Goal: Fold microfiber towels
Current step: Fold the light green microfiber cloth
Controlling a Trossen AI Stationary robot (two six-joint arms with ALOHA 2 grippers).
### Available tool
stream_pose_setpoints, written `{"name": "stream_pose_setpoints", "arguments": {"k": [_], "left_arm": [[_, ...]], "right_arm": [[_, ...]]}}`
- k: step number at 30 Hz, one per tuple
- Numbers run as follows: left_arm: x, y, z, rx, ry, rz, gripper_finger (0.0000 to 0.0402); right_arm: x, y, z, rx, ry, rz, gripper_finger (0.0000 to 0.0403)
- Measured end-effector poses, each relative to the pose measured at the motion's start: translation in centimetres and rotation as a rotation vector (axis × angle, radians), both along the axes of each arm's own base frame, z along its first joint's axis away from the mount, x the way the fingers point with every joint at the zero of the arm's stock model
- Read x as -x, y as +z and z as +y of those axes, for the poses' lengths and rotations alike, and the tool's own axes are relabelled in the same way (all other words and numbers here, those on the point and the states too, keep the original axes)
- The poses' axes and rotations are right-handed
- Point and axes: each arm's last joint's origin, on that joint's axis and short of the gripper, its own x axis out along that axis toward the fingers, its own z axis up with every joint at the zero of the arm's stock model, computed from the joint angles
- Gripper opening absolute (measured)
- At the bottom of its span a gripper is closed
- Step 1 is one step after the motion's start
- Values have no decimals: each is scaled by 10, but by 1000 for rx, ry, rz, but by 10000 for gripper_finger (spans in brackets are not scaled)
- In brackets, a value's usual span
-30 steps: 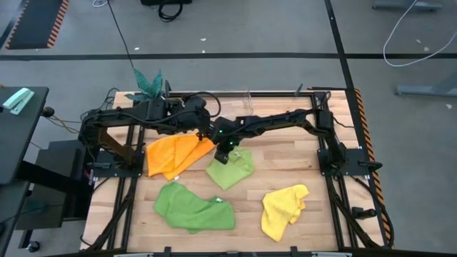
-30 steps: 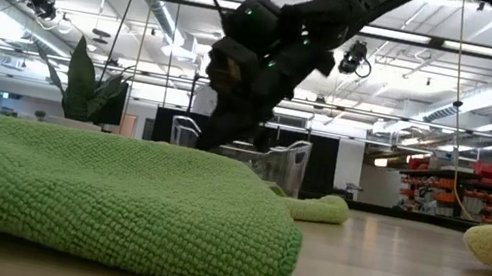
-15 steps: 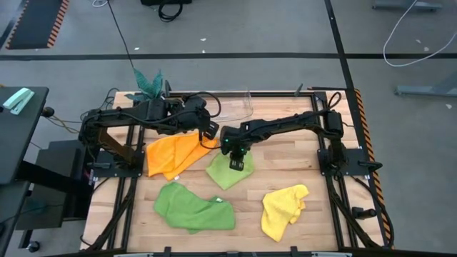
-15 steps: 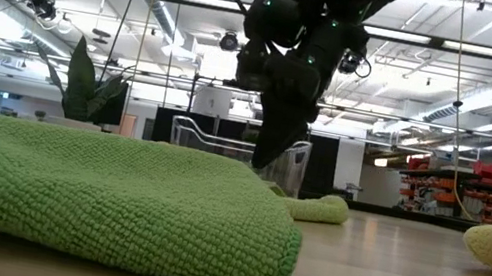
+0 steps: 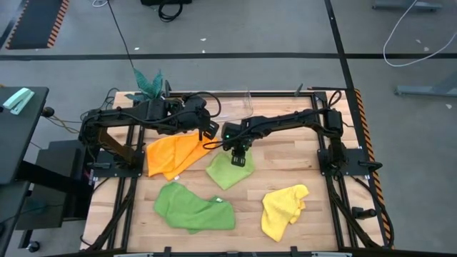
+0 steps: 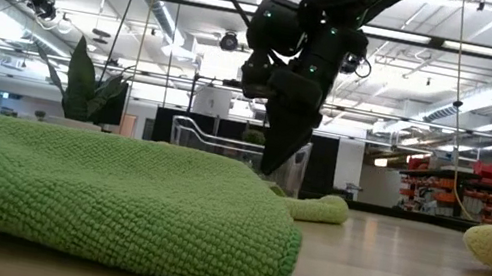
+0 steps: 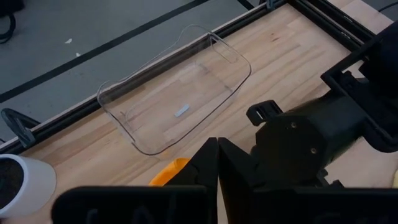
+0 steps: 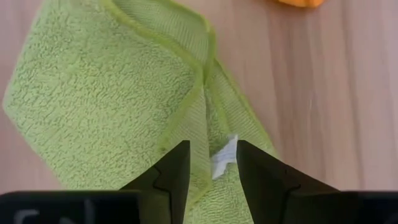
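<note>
The light lime green towel [image 5: 230, 170] lies flat near the table's middle, partly folded, with a white tag [image 8: 224, 157] showing. My right gripper [image 5: 239, 155] hangs open just above its far part, fingers pointing down on either side of the tag [image 8: 211, 163], clear of the cloth in the low view [image 6: 271, 166]. My left gripper [image 5: 211, 131] is shut and raised over the orange towel's [image 5: 173, 154] far right corner, with nothing between its fingers [image 7: 217, 168]. The darker green towel [image 5: 193, 208] and the yellow towel [image 5: 283, 209] lie crumpled near the front edge.
A clear plastic bin [image 5: 232, 103] stands at the far edge behind both grippers. A teal-leaved plant in a white pot [image 5: 148, 84] stands at the far left corner. Bare wood shows to the right of the lime towel [image 5: 293, 153].
My right gripper has opened over the lime towel. It has shifted a little toward the table's right edge and tipped from a slant to pointing more steeply down. The towel stays flat on the table.
</note>
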Motion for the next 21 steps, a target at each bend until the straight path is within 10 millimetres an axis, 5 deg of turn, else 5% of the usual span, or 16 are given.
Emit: {"name": "stream_pose_setpoints", "arguments": {"k": [21], "left_arm": [[0,0,0,0,0,-1,11]], "right_arm": [[1,-15,7,-4,5,-37,137]]}}
